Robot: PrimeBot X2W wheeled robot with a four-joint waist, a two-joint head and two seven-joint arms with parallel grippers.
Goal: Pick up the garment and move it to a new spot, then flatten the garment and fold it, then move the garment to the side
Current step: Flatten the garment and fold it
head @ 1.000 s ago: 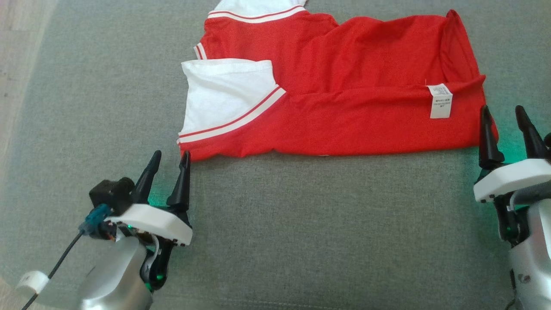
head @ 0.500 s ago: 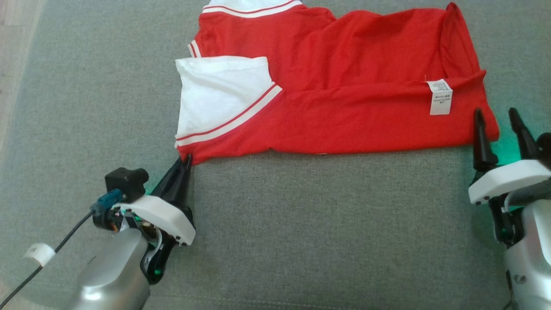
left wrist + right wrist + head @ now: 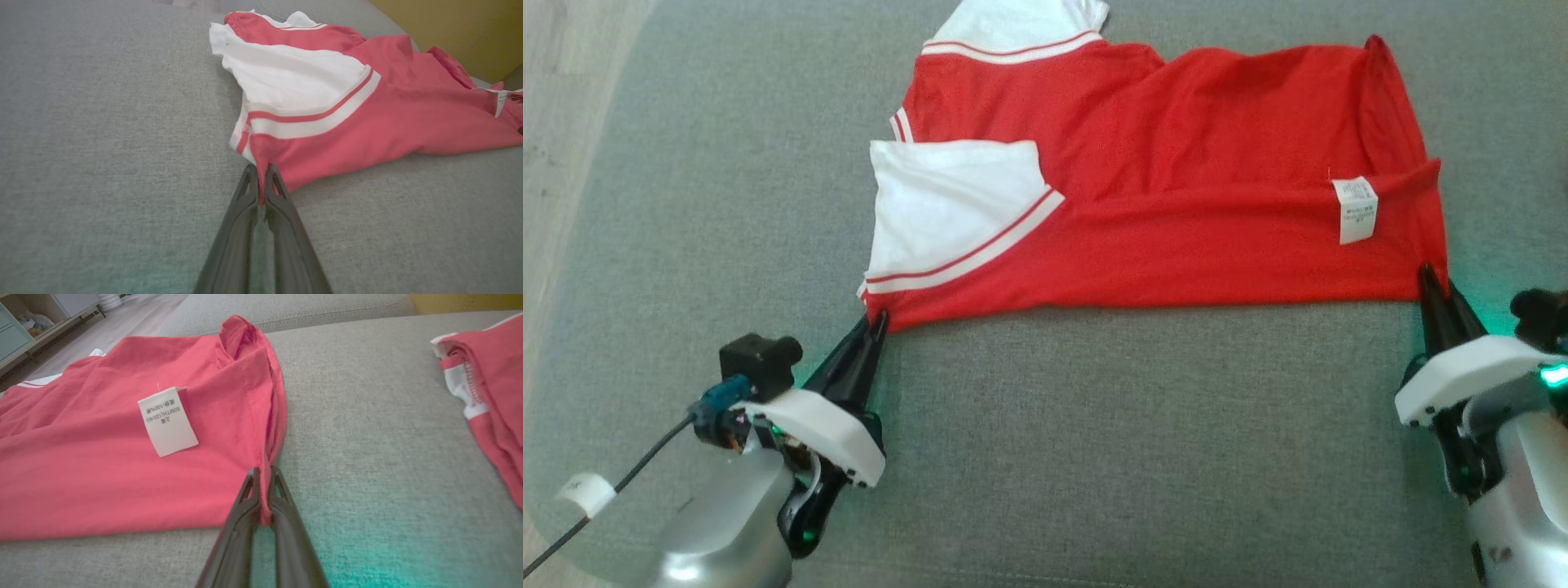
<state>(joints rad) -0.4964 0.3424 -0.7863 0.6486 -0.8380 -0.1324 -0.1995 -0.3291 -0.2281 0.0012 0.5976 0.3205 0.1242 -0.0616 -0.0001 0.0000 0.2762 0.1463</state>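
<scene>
garment (image 3: pixel 1176 204), red with white sleeves, spread on a grey upholstered surface (image 3: pixel 1094 441) directly ahead of both pincers, its near edge drawn out between them. the left pincer (image 3: pixel 876 320) is shown clenched on the near corner at the sleeve end, a pinch of red cloth being trapped between its fingertips just short of the striped white sleeve (image 3: pixel 947 204). the right pincer (image 3: pixel 1427 273) is shown clenched on the opposite near corner, where a fold of the stitched edge is caught between its fingers. a white care label (image 3: pixel 1356 211) lies just beyond the right pincer's tips and to their left.

handling: the cloth is judged thin, light and wholly limp. no shape is kept by it, as is indicated by the creases across the body and the rucked edge beyond the right pincer. little grip force is thought to be needed, yet a shallow pinch is likely to be lost if the corners are pulled hard apart. hold is best taken where it is held at present, at the two near corners, where seam and hem lend thickness. the unsupported middle is expected to sag between the pincers when raised, and the far sleeve to trail. a second red piece (image 3: pixel 498 396) lies well to the right of the right pincer and is best kept clear of.
</scene>
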